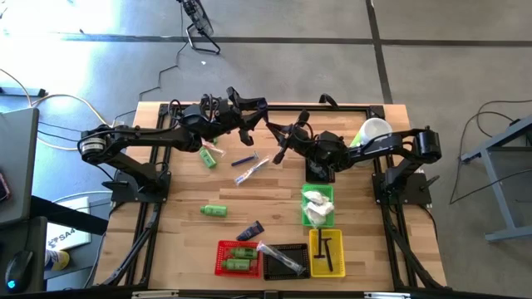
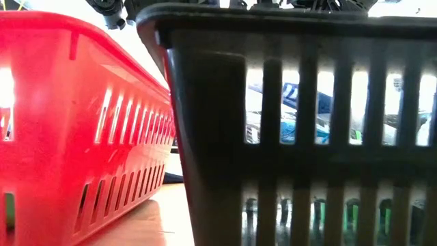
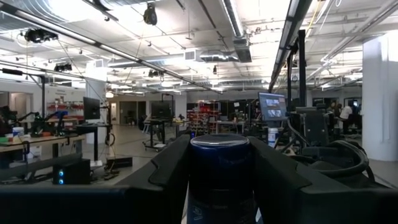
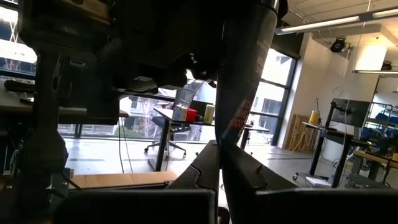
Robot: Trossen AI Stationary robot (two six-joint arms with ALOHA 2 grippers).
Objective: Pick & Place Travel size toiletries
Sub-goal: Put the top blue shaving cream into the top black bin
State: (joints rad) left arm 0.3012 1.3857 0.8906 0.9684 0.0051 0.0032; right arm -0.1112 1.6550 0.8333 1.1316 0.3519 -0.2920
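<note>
A dark navy tube [image 1: 273, 128] is held in the air above the table's far middle, between both grippers. My left gripper [image 1: 256, 116] holds its round capped end [image 3: 221, 165]. My right gripper [image 1: 281, 143] is shut on its flat end, and the tube [image 4: 241, 93] runs from those fingers to the left gripper. On the table lie two green bottles [image 1: 208, 158] [image 1: 214, 211], a small blue item [image 1: 243, 160], a clear-wrapped toothbrush [image 1: 252, 170] and another navy tube [image 1: 250, 230]. My left gripper pinches the tube's round capped end [image 3: 221, 149] between its two fingers [image 3: 168, 168], which lie across the tube. The tube is lifted clear of the table. My right gripper pinches the tube's narrow flat end [image 4: 222, 152] between its two fingers [image 4: 199, 168]. The tube rises out of the fingers toward the left gripper, clear of the table.
At the near edge stand a red basket [image 1: 223, 264] with green bottles, a black basket [image 1: 293, 248] with a wrapped toothbrush and a yellow basket [image 1: 314, 259] with black razors. A green basket [image 1: 318, 191] holds white packets. A white cup [image 1: 374, 130] stands far right. The red basket [image 2: 82, 123] and black basket [image 2: 300, 137] fill the low view.
</note>
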